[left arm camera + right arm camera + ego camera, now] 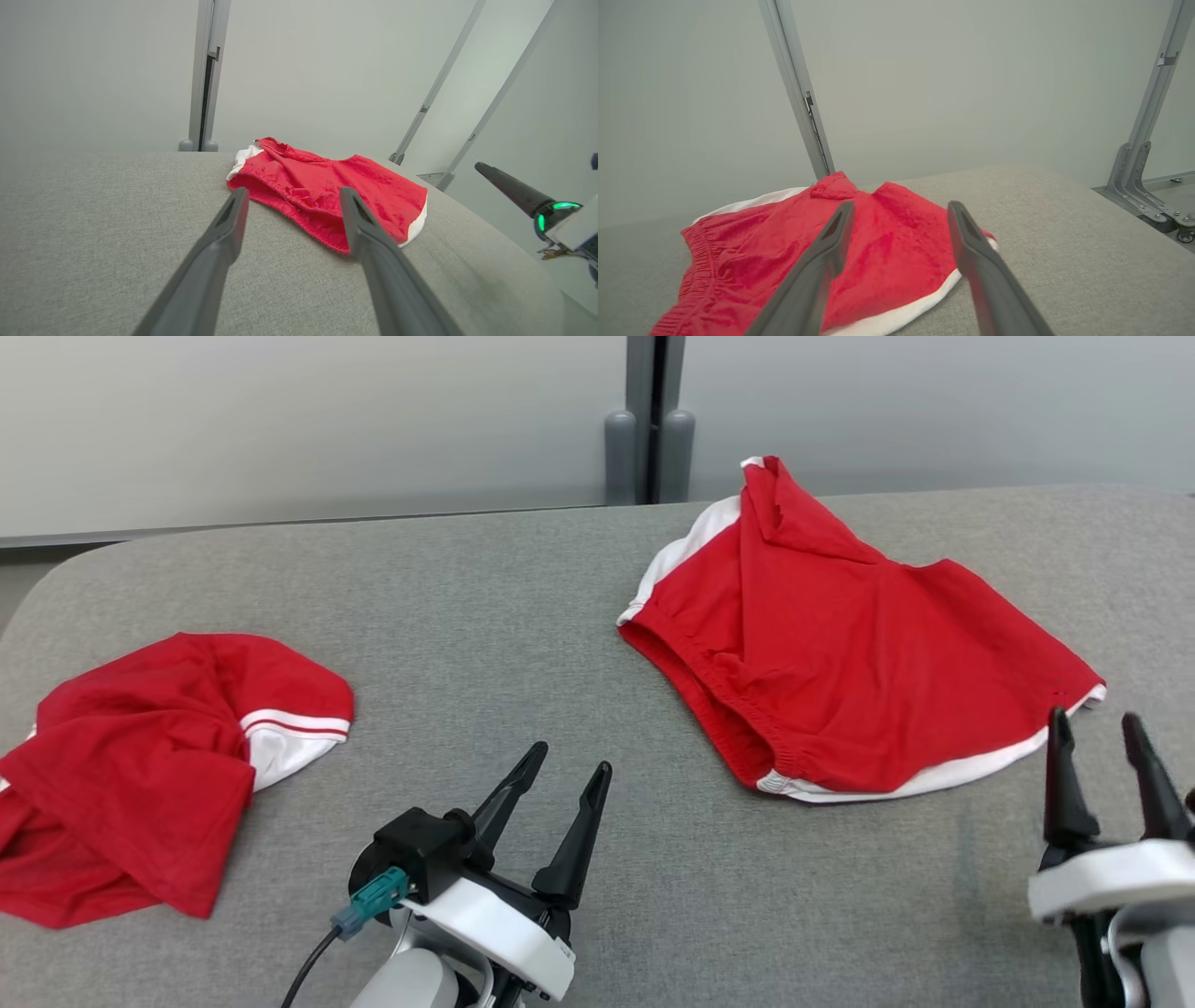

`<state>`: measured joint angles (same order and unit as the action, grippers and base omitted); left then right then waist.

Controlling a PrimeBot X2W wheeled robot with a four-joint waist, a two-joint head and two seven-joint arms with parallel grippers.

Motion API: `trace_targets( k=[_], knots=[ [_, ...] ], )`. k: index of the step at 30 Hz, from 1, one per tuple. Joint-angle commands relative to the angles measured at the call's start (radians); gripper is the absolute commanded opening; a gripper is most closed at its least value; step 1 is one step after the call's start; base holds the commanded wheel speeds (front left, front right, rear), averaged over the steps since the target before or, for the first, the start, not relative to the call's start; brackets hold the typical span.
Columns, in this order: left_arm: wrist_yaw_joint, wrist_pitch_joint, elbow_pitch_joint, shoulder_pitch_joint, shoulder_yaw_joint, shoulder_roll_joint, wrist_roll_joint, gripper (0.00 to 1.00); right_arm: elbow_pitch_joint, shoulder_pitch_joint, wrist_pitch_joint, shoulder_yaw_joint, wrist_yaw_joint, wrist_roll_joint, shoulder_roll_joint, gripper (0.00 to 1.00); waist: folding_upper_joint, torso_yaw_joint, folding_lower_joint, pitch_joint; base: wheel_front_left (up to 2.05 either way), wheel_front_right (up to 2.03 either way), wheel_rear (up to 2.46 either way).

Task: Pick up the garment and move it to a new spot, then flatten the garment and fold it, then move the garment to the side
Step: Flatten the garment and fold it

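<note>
The garment [140, 765] is lying crumpled on the bench [523, 616]. The left gripper [571, 758] and right gripper [1094, 717] are hovering, jaws wide, empty.

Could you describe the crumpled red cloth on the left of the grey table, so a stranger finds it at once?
On the grey table, look to the near left, away from the red shorts at the far right. There the garment lies bunched. Unlike the shorts with their gathered waistband, it shows a white sleeve edged with red stripes.
</note>
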<state>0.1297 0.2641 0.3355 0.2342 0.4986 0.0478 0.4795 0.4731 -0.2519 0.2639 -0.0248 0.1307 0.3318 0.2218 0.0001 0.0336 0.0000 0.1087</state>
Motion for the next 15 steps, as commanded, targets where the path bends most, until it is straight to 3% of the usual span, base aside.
trace_targets(
  k=[1, 7, 15],
  knots=[
    [0.002, 0.0, -0.006, -0.001, -0.004, 0.005, 0.005, 1.0, -0.035, 0.039, 0.001, -0.009, 0.0, -0.013, -0.017, 1.0, -0.0001, -0.018, 0.0, 0.008, 0.0, 0.0, 0.0],
    [0.002, 0.0, -0.004, 0.025, 0.003, 0.004, -0.044, 1.0, -0.11, 0.102, 0.001, -0.026, 0.0, -0.039, -0.05, 1.0, -0.0001, -0.05, 0.0, 0.026, 0.0, 0.0, 0.0],
    [0.002, 0.0, 0.05, 0.102, 0.136, 0.005, -0.046, 1.0, -0.134, 0.081, 0.001, -0.05, 0.0, -0.063, -0.074, 1.0, -0.0001, -0.102, 0.0, 0.053, 0.0, 0.0, 0.0]
  ],
)
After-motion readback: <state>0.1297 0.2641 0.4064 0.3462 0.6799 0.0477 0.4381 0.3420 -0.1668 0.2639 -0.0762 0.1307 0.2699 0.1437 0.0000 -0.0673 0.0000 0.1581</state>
